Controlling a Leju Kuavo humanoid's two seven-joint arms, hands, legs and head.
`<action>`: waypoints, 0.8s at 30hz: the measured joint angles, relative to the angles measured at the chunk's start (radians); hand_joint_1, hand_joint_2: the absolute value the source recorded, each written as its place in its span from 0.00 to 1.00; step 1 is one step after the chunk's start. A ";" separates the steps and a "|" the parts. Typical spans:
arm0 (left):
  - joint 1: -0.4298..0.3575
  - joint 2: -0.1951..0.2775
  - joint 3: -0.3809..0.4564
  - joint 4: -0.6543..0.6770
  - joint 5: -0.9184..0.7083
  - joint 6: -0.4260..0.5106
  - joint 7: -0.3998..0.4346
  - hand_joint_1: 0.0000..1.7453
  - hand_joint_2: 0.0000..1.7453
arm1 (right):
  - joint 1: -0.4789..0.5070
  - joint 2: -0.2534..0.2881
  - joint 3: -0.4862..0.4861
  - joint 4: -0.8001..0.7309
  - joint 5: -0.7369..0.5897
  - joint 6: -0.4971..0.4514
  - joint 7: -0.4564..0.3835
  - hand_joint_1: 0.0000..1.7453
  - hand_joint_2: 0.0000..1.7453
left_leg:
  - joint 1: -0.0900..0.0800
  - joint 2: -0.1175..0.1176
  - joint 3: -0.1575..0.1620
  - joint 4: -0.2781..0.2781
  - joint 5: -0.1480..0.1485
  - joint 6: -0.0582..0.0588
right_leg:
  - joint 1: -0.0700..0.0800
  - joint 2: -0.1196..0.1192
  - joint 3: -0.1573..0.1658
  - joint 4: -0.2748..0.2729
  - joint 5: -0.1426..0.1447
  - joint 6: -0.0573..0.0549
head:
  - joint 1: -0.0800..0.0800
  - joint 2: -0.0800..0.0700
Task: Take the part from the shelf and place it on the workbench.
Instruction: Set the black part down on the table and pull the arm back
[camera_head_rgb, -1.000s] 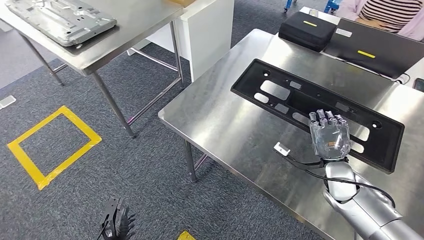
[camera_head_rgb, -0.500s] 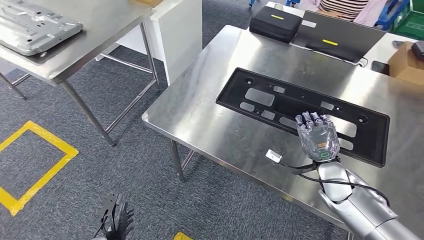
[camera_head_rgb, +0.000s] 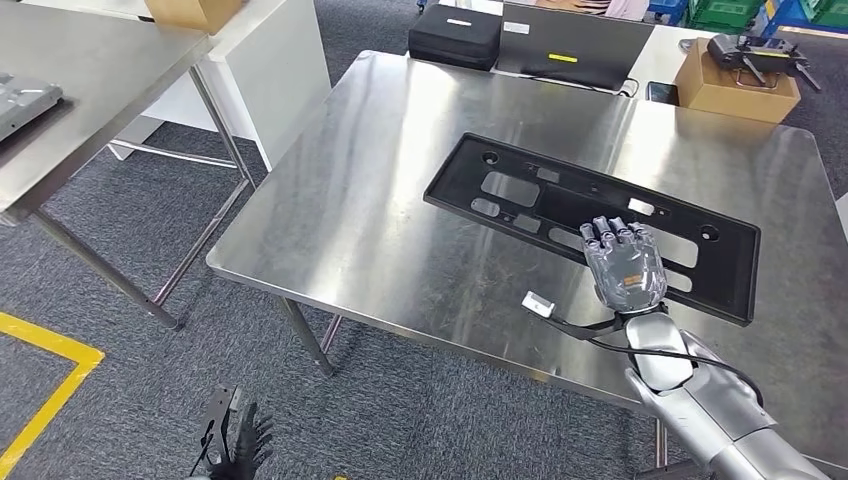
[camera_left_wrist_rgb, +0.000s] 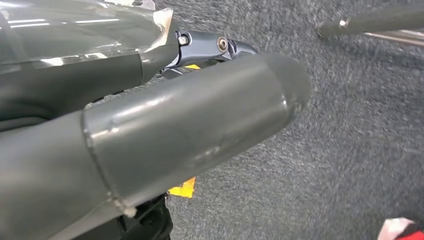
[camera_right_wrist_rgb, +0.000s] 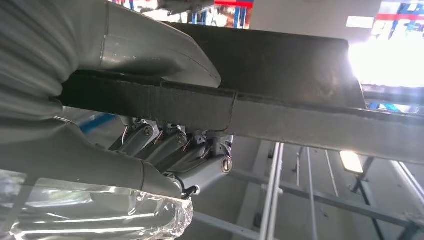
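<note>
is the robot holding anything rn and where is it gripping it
The right hand grips the black part by its near long edge, thumb one side, fingers the other.

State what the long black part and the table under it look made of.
Black part: looks like moulded plastic with a matte finish, no glints, with clean cut-outs and holes; coated metal cannot be ruled out. Table: looks like stainless steel, brushed, with soft streaked reflections. The right robot hand grips the part's near edge.
</note>
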 joint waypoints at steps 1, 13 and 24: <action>-0.001 0.001 0.000 0.000 0.001 -0.004 -0.002 0.00 0.00 | -0.001 0.002 0.000 0.003 0.000 0.000 0.001 1.00 1.00 | 0.001 -0.001 0.027 -0.064 0.039 0.002 | 0.000 0.006 0.000 0.002 0.000 0.000 | 0.000 0.000; -0.009 0.004 0.000 0.003 0.002 -0.009 -0.005 0.00 0.00 | -0.027 0.013 -0.001 0.039 0.000 0.000 0.014 1.00 1.00 | -0.017 -0.018 0.097 -0.246 0.121 0.020 | 0.012 0.015 -0.012 0.001 0.007 0.019 | 0.002 0.000; -0.015 0.004 0.000 0.006 0.002 -0.018 -0.005 0.00 0.00 | -0.057 0.053 -0.016 0.135 0.000 0.000 -0.023 1.00 1.00 | -0.017 -0.018 0.095 -0.246 0.123 0.023 | 0.012 0.015 -0.013 -0.001 0.011 0.025 | 0.001 0.000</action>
